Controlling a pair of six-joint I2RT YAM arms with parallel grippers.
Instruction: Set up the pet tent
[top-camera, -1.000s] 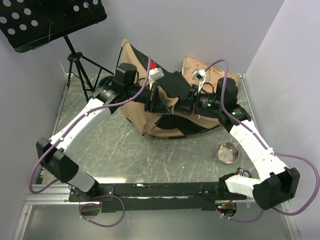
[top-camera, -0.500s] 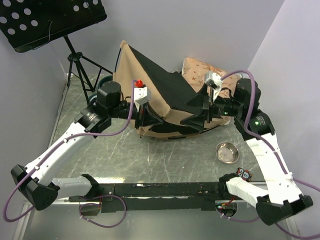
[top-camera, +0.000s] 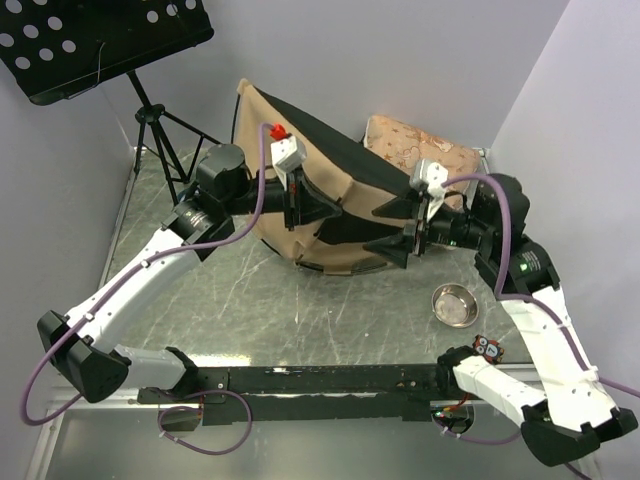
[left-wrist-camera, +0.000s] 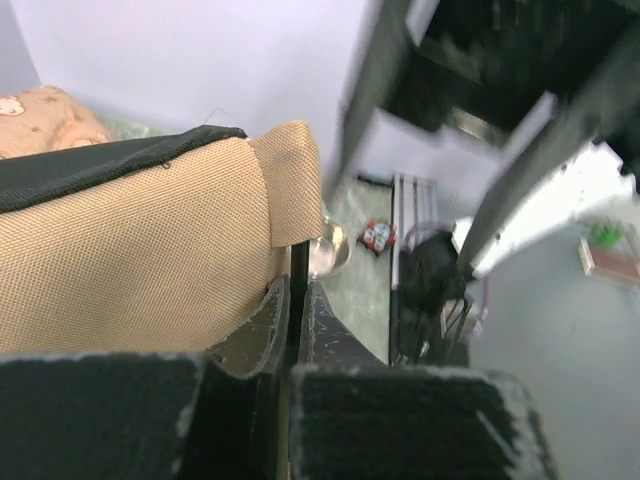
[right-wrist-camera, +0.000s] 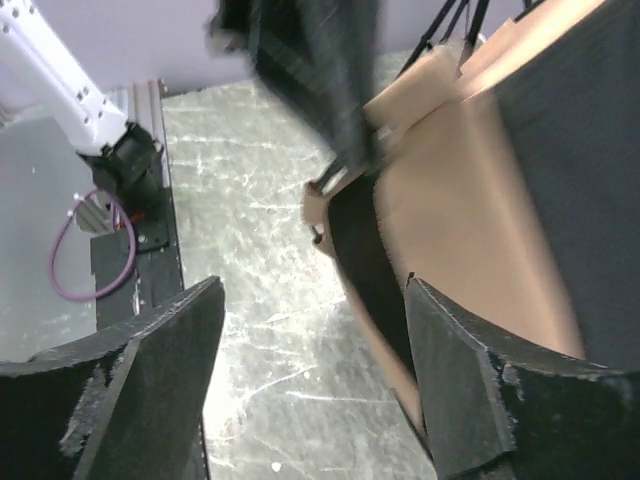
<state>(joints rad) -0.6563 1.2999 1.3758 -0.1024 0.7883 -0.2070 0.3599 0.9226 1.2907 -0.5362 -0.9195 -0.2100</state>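
Note:
The pet tent (top-camera: 305, 232), tan fabric with a black panel, lies collapsed and tilted at the table's middle back. My left gripper (top-camera: 322, 212) holds a pole at its front corner. In the left wrist view the left gripper (left-wrist-camera: 296, 287) is shut on a thin black pole (left-wrist-camera: 298, 262) that runs down beside the tan fabric (left-wrist-camera: 130, 270). My right gripper (top-camera: 388, 228) stands open at the tent's right edge. In the right wrist view the right gripper (right-wrist-camera: 315, 290) has bare table between its fingers, and the tent (right-wrist-camera: 470, 190) lies against the right finger (right-wrist-camera: 470, 380).
A pinkish patterned cushion (top-camera: 412, 148) sits behind the tent on the right. A steel bowl (top-camera: 455, 304) stands at the front right, also seen as the bowl (left-wrist-camera: 330, 250) in the left wrist view. A black music stand (top-camera: 90, 40) rises at the back left. Walls close in on both sides.
The right gripper has opened, let go of the tent and drawn back to the right. The left arm has shifted, still holding the pole, and the tent's black panel has turned upward.

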